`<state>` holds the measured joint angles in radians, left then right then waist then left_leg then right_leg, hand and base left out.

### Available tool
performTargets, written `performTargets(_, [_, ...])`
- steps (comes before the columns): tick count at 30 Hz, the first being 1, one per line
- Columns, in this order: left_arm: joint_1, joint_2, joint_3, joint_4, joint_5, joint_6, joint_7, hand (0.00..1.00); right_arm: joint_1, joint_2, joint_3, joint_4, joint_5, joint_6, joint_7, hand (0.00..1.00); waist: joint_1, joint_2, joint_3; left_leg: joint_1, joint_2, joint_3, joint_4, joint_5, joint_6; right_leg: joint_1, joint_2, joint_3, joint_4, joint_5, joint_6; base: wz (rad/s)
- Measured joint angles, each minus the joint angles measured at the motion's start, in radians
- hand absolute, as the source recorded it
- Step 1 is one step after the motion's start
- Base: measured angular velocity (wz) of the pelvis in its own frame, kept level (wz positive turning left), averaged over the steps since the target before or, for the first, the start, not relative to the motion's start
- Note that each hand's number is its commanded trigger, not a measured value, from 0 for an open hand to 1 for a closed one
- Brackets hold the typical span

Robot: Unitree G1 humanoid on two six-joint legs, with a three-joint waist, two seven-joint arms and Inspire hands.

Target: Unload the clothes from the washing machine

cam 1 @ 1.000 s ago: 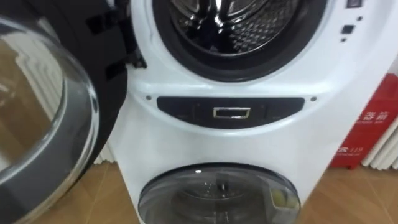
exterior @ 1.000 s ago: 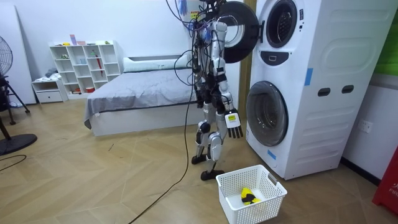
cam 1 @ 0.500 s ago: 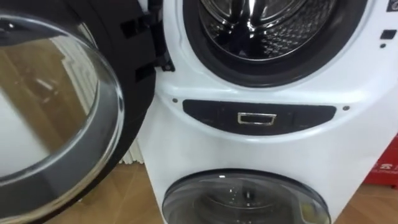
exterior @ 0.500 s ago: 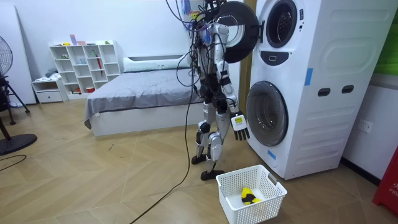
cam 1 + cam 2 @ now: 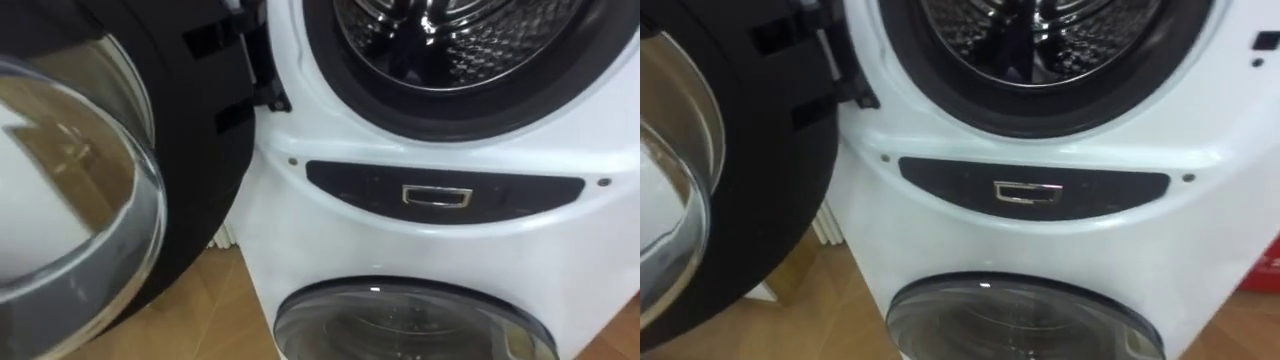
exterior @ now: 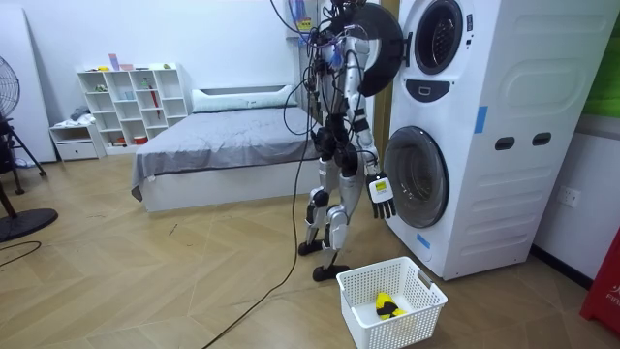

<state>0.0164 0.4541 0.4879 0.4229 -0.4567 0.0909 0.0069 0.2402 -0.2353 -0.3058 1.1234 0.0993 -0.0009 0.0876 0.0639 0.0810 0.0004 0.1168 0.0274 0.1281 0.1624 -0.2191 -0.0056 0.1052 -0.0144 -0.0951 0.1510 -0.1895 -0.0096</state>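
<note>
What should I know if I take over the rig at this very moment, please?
Right hand: fingers open, hanging low in front of the lower door, holding nothing.
Upper door stands open; drum exposed, clothes inside cannot be made out.
Basket on the floor by the robot's feet, something yellow in it.
Done: door open. Left: reach into the drum, lift clothes out.

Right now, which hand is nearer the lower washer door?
Can't be settled from these views. In the room view the right hand hangs open at the robot's side, low and close in front of the lower door. Where the left hand is relative to that door cannot be told.
</note>
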Motion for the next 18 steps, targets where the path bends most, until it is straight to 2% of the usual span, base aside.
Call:
performTargets(2, [-0.005,0.036,0.000,-0.003,0.024,0.022,0.032,0.00,-0.001,0.000,0.000,0.000,-0.031,-0.003,0.000,0.00,-0.001,0.006,0.0041,-0.003,-0.002,0.000,0.000,0.000,0.000,-0.002,-0.001,0.004,-0.001,0.001,0.001,0.00])
performTargets(5, [-0.006,0.072,0.001,-0.016,0.080,0.030,0.055,0.00,0.009,0.001,0.000,0.000,-0.073,-0.002,0.004,0.00,0.001,0.004,0.0058,-0.005,-0.003,0.000,-0.001,0.000,0.000,-0.003,-0.002,0.010,0.000,0.001,0.002,0.03])
performTargets(10, [-0.008,0.089,0.003,-0.123,0.202,0.055,0.061,0.00,0.005,0.001,-0.002,0.032,-0.155,-0.011,0.032,0.00,0.001,-0.013,0.0153,-0.024,-0.004,-0.020,0.008,-0.003,0.005,-0.006,-0.003,0.005,0.000,0.005,0.008,0.19])
performTargets(12, [-0.008,0.089,0.000,-0.171,0.236,0.076,0.064,0.00,0.010,0.001,-0.003,0.039,-0.169,-0.009,0.043,0.00,0.003,-0.016,0.0167,-0.029,-0.003,-0.029,0.017,-0.005,0.008,-0.003,-0.002,0.001,0.001,0.009,0.009,0.22])
performTargets(14, [-0.008,0.088,-0.014,-0.259,0.280,0.126,0.079,0.00,0.015,0.002,-0.004,0.041,-0.171,-0.006,0.047,0.00,0.000,-0.018,0.0179,-0.058,-0.006,-0.064,0.046,-0.008,0.014,-0.003,-0.003,-0.010,0.000,0.021,0.014,0.42])
performTargets(16, [-0.006,0.088,-0.043,-0.338,0.323,0.145,0.094,0.00,0.016,0.002,-0.001,0.049,-0.169,-0.004,0.048,0.00,0.001,-0.018,0.0182,-0.078,-0.007,-0.093,0.064,-0.006,0.019,-0.003,-0.005,-0.004,0.000,0.032,0.018,0.57])
performTargets(18, [-0.002,0.079,-0.050,-0.415,0.344,0.149,0.105,0.00,0.008,0.001,0.000,0.056,-0.171,0.002,0.050,0.00,0.000,-0.019,0.0190,-0.090,-0.009,-0.121,0.076,-0.004,0.025,-0.002,-0.009,0.009,0.002,0.037,0.019,0.50])
